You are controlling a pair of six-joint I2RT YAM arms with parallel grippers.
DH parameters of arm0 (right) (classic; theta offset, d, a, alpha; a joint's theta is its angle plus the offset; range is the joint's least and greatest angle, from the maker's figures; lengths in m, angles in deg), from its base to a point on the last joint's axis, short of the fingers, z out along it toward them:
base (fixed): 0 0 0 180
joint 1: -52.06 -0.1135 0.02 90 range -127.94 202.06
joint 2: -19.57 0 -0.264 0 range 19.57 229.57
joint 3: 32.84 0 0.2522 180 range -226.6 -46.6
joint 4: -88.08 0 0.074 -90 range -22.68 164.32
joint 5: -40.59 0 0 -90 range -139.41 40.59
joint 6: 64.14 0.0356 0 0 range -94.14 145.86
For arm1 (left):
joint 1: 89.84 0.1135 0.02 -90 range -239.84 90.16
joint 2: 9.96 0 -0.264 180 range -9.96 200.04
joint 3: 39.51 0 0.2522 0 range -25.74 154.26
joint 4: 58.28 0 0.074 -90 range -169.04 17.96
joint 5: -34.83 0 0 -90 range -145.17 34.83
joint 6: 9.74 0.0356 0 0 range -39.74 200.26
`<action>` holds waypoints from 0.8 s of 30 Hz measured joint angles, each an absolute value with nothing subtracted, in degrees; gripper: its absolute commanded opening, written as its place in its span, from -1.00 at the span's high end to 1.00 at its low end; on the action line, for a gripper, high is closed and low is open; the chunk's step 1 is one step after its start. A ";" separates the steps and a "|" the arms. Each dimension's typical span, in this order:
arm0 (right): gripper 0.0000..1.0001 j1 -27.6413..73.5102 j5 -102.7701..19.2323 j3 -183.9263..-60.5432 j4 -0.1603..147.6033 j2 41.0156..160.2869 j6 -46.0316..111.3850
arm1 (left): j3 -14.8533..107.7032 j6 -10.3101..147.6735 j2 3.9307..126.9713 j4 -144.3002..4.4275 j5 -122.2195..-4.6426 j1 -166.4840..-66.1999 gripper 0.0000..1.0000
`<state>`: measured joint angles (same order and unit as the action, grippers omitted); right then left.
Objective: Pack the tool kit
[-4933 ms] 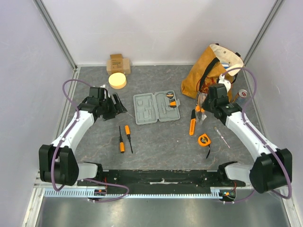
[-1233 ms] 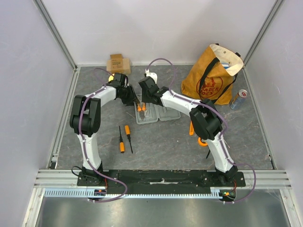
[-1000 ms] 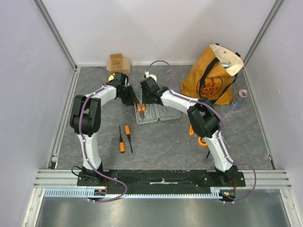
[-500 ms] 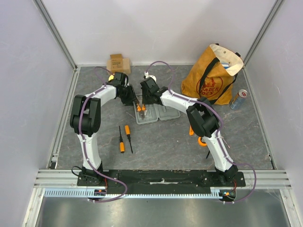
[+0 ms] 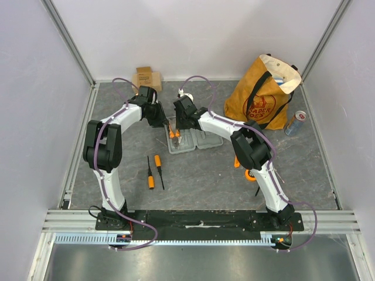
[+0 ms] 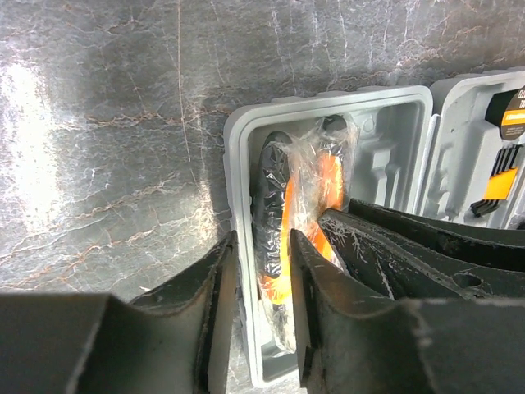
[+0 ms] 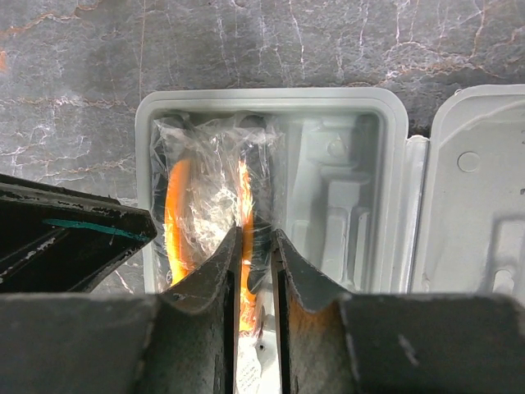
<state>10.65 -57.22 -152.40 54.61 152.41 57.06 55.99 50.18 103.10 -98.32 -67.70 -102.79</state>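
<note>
as both arms reach over the open tool kit case (image 5: 198,142) at the middle back of the counter (image 5: 205,175), a pair of orange-and-black pliers (image 7: 176,215) in clear wrap lies in the case's left half. the right jaws are pinched almost closed on one orange handle of the pliers. the left jaws stand part open astride the case's left wall and the pliers' dark handle, with no clear grip on either. small tools (image 6: 499,179) sit in the case's right half. two screwdrivers (image 5: 157,161) lie on the counter nearer the arm bases, and a tape measure (image 5: 253,174) shows beside the right arm. an orange-brown tote bag (image 5: 261,96) stands at the back right.
</note>
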 measured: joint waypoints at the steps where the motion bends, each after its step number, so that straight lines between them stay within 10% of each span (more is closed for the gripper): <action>1: 0.53 10.65 -57.22 -152.40 54.61 152.41 57.06 | 55.97 50.22 103.10 -98.37 -67.73 -102.79 0.28; 24: 0.64 10.65 -56.92 -152.40 54.61 152.41 56.67 | 59.16 51.99 106.23 -102.87 -68.36 -103.34 0.42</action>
<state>10.65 -56.92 -152.40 54.61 152.41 56.67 59.16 51.99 106.23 -102.87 -68.36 -103.34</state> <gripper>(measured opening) 0.210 0.311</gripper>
